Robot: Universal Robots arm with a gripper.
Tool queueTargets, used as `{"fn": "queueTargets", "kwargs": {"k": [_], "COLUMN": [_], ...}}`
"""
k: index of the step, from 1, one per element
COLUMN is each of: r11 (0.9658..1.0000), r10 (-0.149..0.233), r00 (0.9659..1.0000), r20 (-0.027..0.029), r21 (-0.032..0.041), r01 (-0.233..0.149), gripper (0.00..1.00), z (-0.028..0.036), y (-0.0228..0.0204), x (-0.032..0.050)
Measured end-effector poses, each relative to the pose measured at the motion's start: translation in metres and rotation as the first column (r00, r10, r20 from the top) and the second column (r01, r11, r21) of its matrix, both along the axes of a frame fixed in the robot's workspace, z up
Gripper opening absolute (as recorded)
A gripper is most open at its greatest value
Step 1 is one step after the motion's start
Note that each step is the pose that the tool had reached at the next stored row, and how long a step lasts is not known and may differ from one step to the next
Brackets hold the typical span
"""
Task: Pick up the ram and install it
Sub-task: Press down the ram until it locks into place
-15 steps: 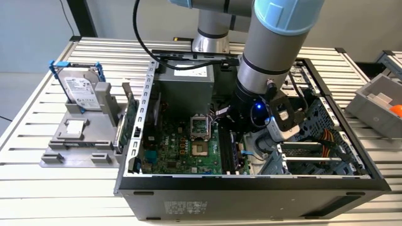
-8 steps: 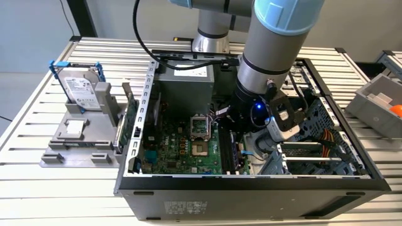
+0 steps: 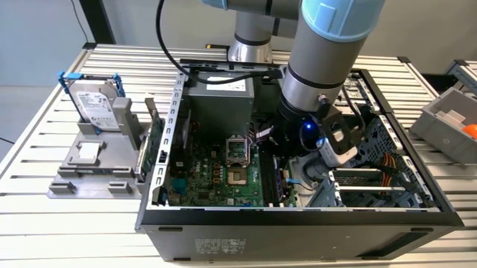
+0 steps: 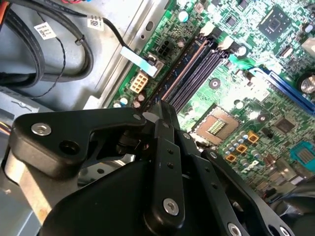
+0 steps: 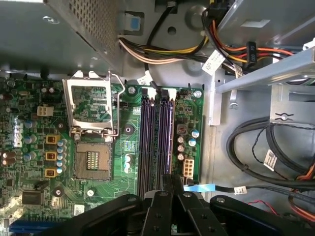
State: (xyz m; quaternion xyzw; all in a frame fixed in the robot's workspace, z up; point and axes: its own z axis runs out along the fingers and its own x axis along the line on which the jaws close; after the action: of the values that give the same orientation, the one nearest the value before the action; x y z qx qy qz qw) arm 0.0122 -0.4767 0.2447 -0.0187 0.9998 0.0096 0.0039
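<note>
Exterior view: an open dark metal computer case (image 3: 298, 220) sits on a ribbed aluminium table (image 3: 44, 223). A green motherboard (image 3: 216, 173) lies flat on its floor. The silver-and-blue arm (image 3: 320, 67) reaches down into the case at about three o'clock of the board. At nine o'clock of the case, a grey plastic stand (image 3: 89, 167) holds a silver hard drive (image 3: 97, 106) upright in a blue frame. A green card (image 3: 153, 145) stands on edge between the stand and the case wall. At three o'clock, near the picture's edge, sits a grey bin (image 3: 447, 120) with something orange inside.

Both wrist views show the black, matte gripper (image 5: 171, 184) (image 4: 165, 108) low over the row of long, narrow memory slots. The ram (image 4: 189, 64) (image 5: 170, 137), a thin bluish-dark strip with a coppery edge, stands in the outermost slot, the one beside a small white connector (image 5: 187, 169). The fingers (image 5: 162, 196) are drawn together on its near end. The other slots beside it look dark and hollow. A square processor socket (image 5: 93, 160) with its bright metal frame hinged open lies beyond the slots. Bundled yellow, orange and black cables (image 5: 162, 51) run along the case's bare grey sheet metal.
</note>
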Motion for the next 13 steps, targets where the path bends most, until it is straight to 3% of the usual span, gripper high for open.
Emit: {"fn": "queueTargets", "kwargs": {"k": [3, 4, 5, 7, 9, 11, 13], "r11": [0.9995, 0.9993, 0.999, 0.9977, 0.9975, 0.9974, 0.9957], "r10": [0.031, 0.036, 0.04, 0.042, 0.046, 0.057, 0.082], "r00": [0.9995, 0.9993, 0.9992, 0.9991, 0.999, 0.9984, 0.9966], "r20": [-0.0009, -0.0007, -0.0003, 0.001, 0.0011, 0.0005, 0.0005], "r21": [0.0048, 0.0094, 0.0207, 0.0525, 0.0537, 0.0443, 0.0426], "r01": [-0.031, -0.036, -0.04, -0.042, -0.046, -0.057, -0.082], "gripper": [0.0, 0.0, 0.0, 0.0, 0.0, 0.0, 0.0], "z": [-0.0001, -0.0001, -0.0001, -0.0001, -0.0001, 0.0002, 0.0005], "y": [0.0001, 0.0001, 0.0002, 0.0002, 0.0003, 0.0006, 0.0006], "x": [0.0, 0.0, 0.0, 0.0, 0.0, 0.0, 0.0]}}
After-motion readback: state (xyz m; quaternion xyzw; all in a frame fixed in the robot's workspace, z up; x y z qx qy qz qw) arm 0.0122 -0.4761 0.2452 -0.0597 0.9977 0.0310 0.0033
